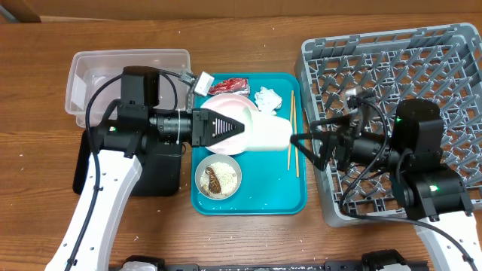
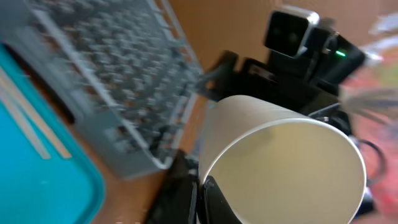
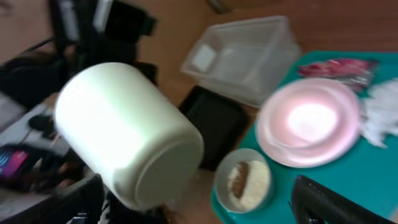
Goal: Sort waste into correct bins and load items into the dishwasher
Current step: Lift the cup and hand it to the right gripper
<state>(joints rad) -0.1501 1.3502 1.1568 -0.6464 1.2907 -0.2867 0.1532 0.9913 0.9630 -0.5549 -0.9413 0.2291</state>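
Cup held sideways over the teal tray, between the two arms

The small white cup (image 1: 269,134) hangs above the right half of the teal tray (image 1: 260,202), its rim pinched by the left gripper (image 1: 242,128). Its base points at the right gripper (image 1: 301,147), whose fingers stand spread just off the tray's right edge. The cup looks light, thin and smooth-walled, so probably slippery and easy to dent. A hold across its round body near the base seems safest. The dish rack (image 1: 392,68) sits right of the tray
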